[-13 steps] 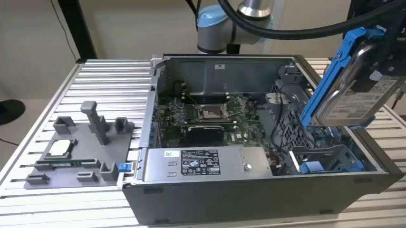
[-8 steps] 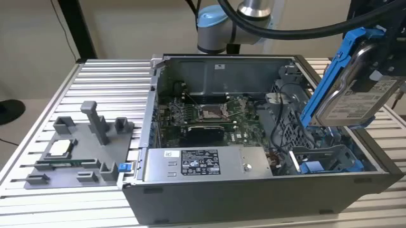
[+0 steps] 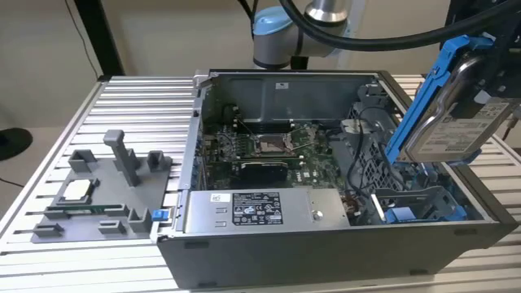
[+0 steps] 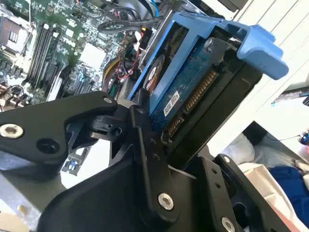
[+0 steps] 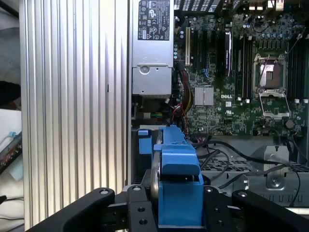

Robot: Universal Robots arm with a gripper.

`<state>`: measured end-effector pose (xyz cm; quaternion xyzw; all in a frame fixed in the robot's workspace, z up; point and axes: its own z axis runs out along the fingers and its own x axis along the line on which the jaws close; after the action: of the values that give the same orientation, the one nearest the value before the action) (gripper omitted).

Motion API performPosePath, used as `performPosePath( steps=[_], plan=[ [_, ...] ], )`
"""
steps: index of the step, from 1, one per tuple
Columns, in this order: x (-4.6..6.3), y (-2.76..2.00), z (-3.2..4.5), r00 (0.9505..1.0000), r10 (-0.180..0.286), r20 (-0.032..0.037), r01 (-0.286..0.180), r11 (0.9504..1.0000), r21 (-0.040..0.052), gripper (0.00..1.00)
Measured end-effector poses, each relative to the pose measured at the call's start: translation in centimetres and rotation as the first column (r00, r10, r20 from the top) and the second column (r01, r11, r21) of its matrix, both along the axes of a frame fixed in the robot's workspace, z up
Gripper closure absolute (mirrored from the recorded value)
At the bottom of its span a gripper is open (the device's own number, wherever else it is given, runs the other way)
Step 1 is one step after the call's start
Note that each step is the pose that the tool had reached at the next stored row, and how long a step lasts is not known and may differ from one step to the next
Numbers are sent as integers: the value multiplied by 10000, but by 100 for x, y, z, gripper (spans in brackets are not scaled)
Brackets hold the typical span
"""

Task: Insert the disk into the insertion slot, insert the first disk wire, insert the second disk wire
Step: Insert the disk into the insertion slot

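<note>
Above the computer case (image 3: 326, 259) at the exterior view's right, the gripper (image 4: 169, 145) is clamped on the disk (image 3: 443, 116), aloft on edge, white printed label (image 3: 460, 137) facing out, clear of the insertion slot (image 3: 416, 200) below, while the power-supply box (image 3: 326, 210) bears a white sticker (image 3: 255, 209).

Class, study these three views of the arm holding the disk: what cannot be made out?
- Exterior view: the gripper, cut off by the picture's right edge.
- Exterior view: the floor of the insertion slot, hidden by its own grey wall.
- First wrist view: which black cables serve the disk; they tangle together.
- Second wrist view: the disk's label face, turned away.
</note>
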<state>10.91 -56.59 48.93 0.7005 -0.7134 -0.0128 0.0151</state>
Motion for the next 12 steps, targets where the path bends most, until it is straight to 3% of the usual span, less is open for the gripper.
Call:
performPosePath(
  steps=[12],
  plan=[
    [56, -3, -186, 10000, -3, 0, 3, 10000, 3, 100]
  ],
)
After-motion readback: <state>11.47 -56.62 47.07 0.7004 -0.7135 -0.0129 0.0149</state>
